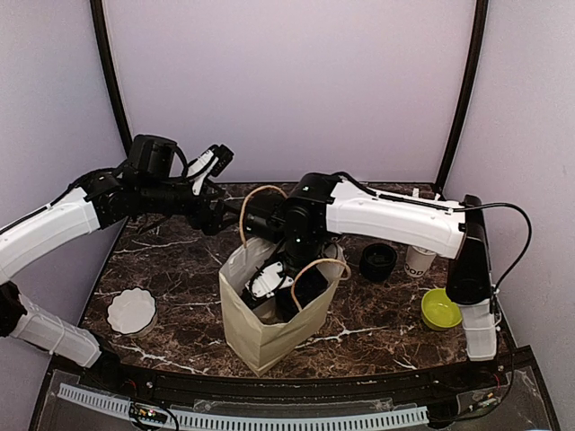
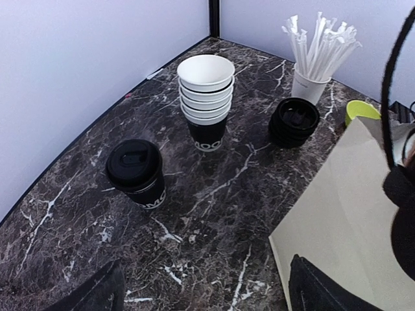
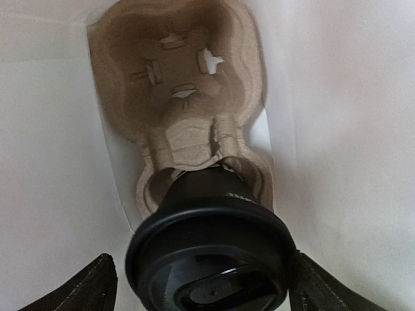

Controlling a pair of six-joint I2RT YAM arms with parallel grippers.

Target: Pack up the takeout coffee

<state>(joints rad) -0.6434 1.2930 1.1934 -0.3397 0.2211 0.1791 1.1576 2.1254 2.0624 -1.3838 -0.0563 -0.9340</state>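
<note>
One takeout coffee [image 3: 207, 259], a black-lidded cup, sits in the near slot of a brown pulp carrier [image 3: 175, 84] at the bottom of the paper bag [image 1: 269, 332]. My right gripper [image 3: 207, 288] is down inside the bag and open, its fingers [image 3: 97, 285] on either side of the lid; the left finger stands clear of it. A second lidded takeout coffee [image 2: 136, 172] stands on the marble table. My left gripper [image 2: 204, 295] hovers open and empty well above the table, near the bag's side. In the top view it [image 1: 214, 162] is raised at the back left.
A stack of open paper cups [image 2: 206, 97] stands behind the loose coffee. A stack of black lids [image 2: 295, 120], a cup of white sticks [image 2: 311, 78] and a green bowl [image 2: 360, 110] lie to the right. A white scalloped dish [image 1: 132, 311] sits front left.
</note>
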